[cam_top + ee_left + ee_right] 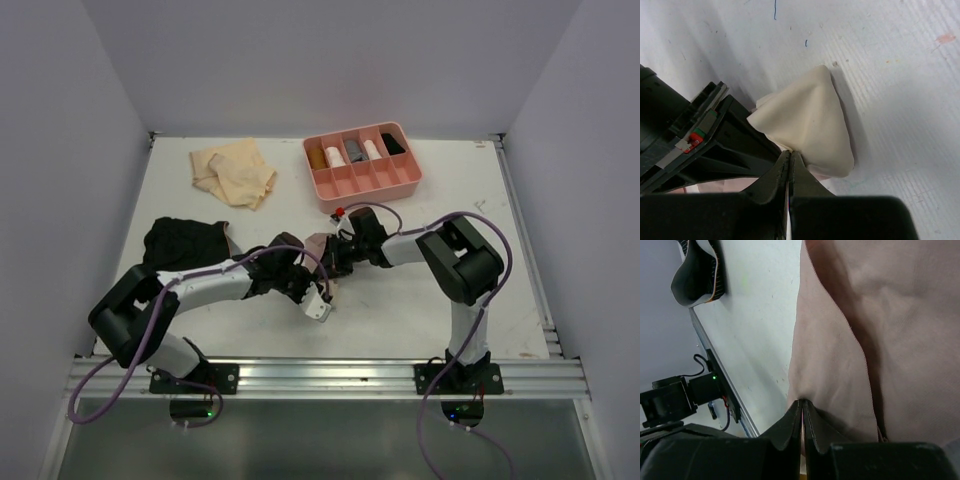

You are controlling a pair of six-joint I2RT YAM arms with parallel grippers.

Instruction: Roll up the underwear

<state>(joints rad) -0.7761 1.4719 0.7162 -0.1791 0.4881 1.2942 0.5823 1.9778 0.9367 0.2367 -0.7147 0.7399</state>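
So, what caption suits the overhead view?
Two robot arms meet mid-table, left hand and right hand pinching the pink underwear; black garment and tan garment lie nearby.

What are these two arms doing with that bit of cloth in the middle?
Both arms are pinching the same pink-and-cream underwear at mid-table. The left gripper is shut on its cream patch, and the right gripper is shut on the pink fabric. It does not look rolled yet. The black underwear and tan underwear lie loose to the left, and a pink divided tray sits behind.
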